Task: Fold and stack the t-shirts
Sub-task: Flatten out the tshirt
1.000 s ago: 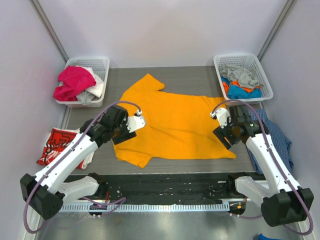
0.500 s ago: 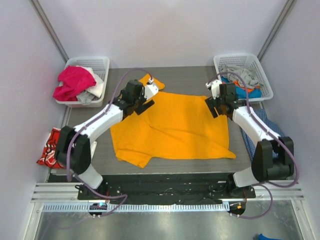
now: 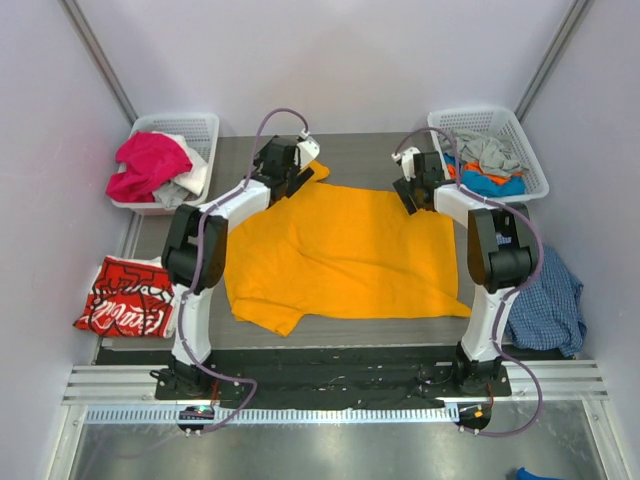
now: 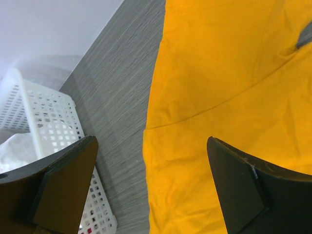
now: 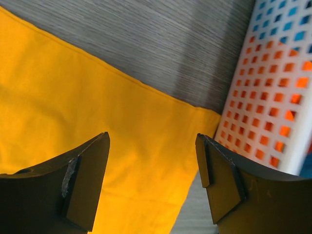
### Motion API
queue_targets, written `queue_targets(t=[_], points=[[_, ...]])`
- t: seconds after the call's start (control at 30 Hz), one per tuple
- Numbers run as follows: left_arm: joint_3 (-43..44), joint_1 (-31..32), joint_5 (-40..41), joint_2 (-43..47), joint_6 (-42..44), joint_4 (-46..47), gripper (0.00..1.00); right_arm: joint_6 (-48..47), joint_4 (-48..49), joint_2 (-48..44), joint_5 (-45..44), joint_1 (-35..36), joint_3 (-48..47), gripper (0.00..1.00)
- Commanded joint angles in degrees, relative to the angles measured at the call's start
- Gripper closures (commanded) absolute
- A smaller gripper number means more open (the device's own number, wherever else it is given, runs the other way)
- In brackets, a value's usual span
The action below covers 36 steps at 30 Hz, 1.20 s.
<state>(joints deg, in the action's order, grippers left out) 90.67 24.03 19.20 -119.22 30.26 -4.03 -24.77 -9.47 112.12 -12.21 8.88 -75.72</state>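
The orange-yellow t-shirt [image 3: 340, 255] lies spread on the grey table, with some creases. My left gripper [image 3: 292, 172] hovers open over its far left corner by the sleeve. In the left wrist view the open left gripper [image 4: 151, 146] straddles the orange shirt's edge [image 4: 234, 87], holding nothing. My right gripper [image 3: 412, 185] is open above the far right corner. In the right wrist view the open right gripper [image 5: 151, 139] has the orange cloth's edge beneath it. A red t-shirt with white lettering [image 3: 125, 308] lies folded on the table's left side.
A white basket [image 3: 205, 120] with pink and white clothes stands at the back left, its wall [image 4: 44, 122] close to my left fingers. Another basket [image 3: 470, 112] with grey, orange and blue clothes stands at the back right, its wall [image 5: 263, 97] beside my right fingers. A blue plaid cloth [image 3: 545, 300] lies at the right.
Both arms have stretched from the shirt's near sides to its far corners. The left jaws have opened wider. The right arm no longer covers the plaid cloth.
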Motion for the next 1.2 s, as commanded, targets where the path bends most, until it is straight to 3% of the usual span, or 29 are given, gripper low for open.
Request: queue_targets(t=[0.0, 0.43, 0.9, 1.17], points=[[5.6, -0.8, 2.7, -4.2, 0.4, 6.4, 0.0, -2.1, 5.1, 2.5, -2.5, 0.0, -3.5, 0.22], [20.5, -1.8, 2.9, -15.9, 2.6, 5.4, 0.0, -4.2, 6.2, 5.0, -4.1, -0.1, -4.0, 0.22], [19.4, -2.6, 0.1, -18.2, 4.5, 3.5, 0.01, -4.9, 6.6, 7.1, -4.5, -0.1, -4.9, 0.22], [23.2, -2.7, -0.5, -21.8, 6.1, 0.5, 0.01, -5.8, 6.7, 6.8, -4.8, -0.1, -5.0, 0.22]])
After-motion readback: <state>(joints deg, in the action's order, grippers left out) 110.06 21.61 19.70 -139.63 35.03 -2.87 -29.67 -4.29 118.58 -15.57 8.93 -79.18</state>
